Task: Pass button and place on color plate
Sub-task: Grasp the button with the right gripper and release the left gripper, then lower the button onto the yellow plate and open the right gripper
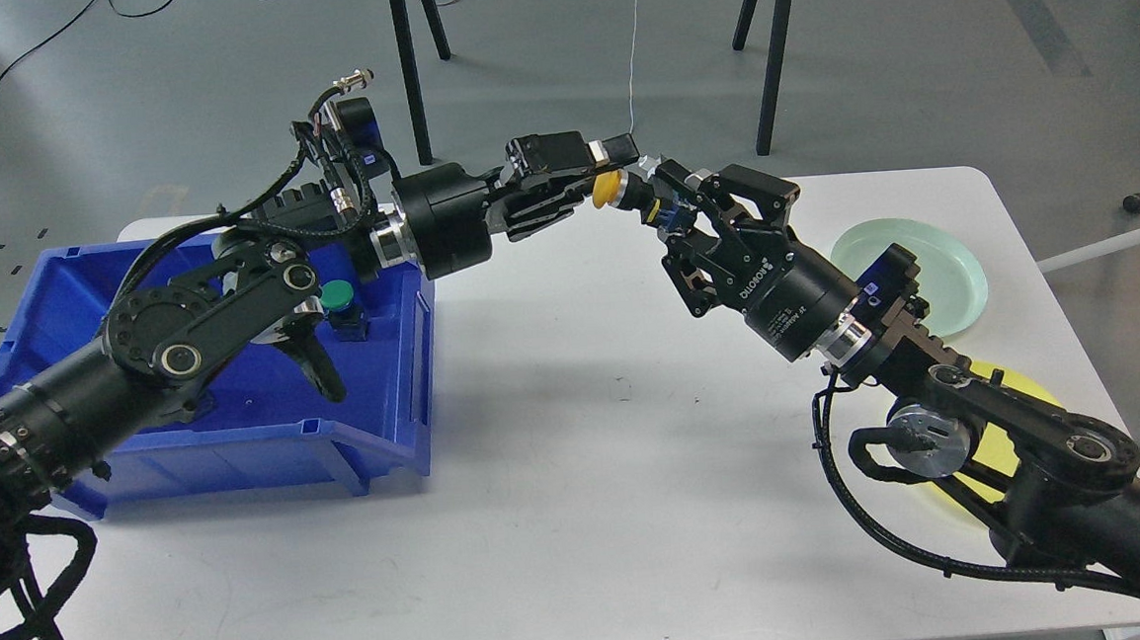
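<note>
Mid-handover above the white table (577, 438): my left gripper (593, 172) and right gripper (656, 191) meet on the small yellow-capped push button (608, 189), the left jaws narrowed around its cap, the right apparently closing on its grey body, though I cannot tell whose grip carries it. The button hangs in the air, right of the blue plastic bin (237, 380), where a green-capped button (339, 299) waits. Further right of the bin lie a pale green round plate (932, 258) and a yellow round plate (1007, 432), the yellow largely hidden behind my right arm, presumably the drop point.
</note>
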Action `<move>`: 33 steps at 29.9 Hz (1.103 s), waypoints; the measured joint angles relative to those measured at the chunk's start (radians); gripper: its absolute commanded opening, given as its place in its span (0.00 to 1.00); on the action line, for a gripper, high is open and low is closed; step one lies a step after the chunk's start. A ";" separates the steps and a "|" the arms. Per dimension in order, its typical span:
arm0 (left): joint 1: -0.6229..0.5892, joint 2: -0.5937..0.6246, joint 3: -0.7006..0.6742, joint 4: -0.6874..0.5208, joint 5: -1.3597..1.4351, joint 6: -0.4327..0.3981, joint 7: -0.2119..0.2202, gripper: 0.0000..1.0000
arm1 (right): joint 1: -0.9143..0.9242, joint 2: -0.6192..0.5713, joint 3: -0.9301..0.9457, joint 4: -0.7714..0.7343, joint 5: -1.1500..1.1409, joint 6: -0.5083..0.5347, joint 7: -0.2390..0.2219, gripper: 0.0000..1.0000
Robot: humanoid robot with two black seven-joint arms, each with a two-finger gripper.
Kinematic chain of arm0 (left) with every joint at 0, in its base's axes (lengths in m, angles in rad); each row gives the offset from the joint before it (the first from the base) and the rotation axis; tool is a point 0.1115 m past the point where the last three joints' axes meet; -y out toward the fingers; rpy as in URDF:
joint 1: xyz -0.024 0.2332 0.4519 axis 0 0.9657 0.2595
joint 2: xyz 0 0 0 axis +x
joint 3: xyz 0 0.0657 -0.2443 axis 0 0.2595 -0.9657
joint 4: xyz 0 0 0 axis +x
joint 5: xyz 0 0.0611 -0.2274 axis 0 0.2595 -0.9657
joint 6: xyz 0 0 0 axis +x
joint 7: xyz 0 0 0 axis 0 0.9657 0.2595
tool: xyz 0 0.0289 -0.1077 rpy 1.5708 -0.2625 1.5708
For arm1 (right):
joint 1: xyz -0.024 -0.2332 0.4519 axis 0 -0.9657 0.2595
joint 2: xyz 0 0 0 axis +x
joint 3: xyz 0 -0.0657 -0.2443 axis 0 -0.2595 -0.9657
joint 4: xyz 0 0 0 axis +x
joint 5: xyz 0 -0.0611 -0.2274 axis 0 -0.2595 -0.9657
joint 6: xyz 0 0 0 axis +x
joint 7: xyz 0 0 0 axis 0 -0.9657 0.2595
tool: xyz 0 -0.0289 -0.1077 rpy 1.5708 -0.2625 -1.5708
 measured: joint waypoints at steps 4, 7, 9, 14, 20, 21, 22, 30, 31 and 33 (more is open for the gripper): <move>0.004 -0.001 0.000 -0.001 0.000 0.000 0.000 0.54 | -0.001 0.000 -0.001 0.000 0.000 -0.001 0.000 0.00; 0.005 -0.001 0.000 -0.001 0.000 -0.001 0.000 0.58 | -0.004 0.000 -0.001 0.000 0.000 -0.002 0.000 0.00; 0.005 -0.001 0.000 -0.001 0.000 -0.001 0.000 0.60 | -0.007 -0.001 -0.001 0.001 0.000 -0.002 0.000 0.00; 0.006 -0.001 0.000 0.000 0.000 0.000 0.000 0.70 | -0.010 -0.001 -0.001 0.004 0.000 -0.001 0.000 0.00; 0.007 -0.002 -0.006 0.000 -0.005 0.000 0.000 0.81 | -0.014 -0.007 0.005 0.007 0.001 0.000 0.000 0.00; 0.007 -0.002 -0.010 0.000 -0.010 0.000 0.000 0.81 | -0.017 -0.011 0.011 0.009 0.002 0.000 0.000 0.00; 0.007 -0.002 -0.012 0.000 -0.017 0.000 0.000 0.81 | -0.021 -0.014 0.016 0.013 0.003 0.000 0.000 0.00; 0.008 -0.003 -0.015 0.009 -0.042 0.000 0.000 0.82 | -0.124 -0.080 0.119 0.094 0.004 0.000 0.000 0.00; 0.008 -0.004 -0.015 0.011 -0.042 0.000 0.000 0.82 | -0.143 -0.097 0.139 0.108 0.005 0.000 0.000 0.00; 0.008 -0.004 -0.015 0.013 -0.042 0.000 0.000 0.82 | -0.196 -0.140 0.194 0.142 0.003 0.000 0.000 0.00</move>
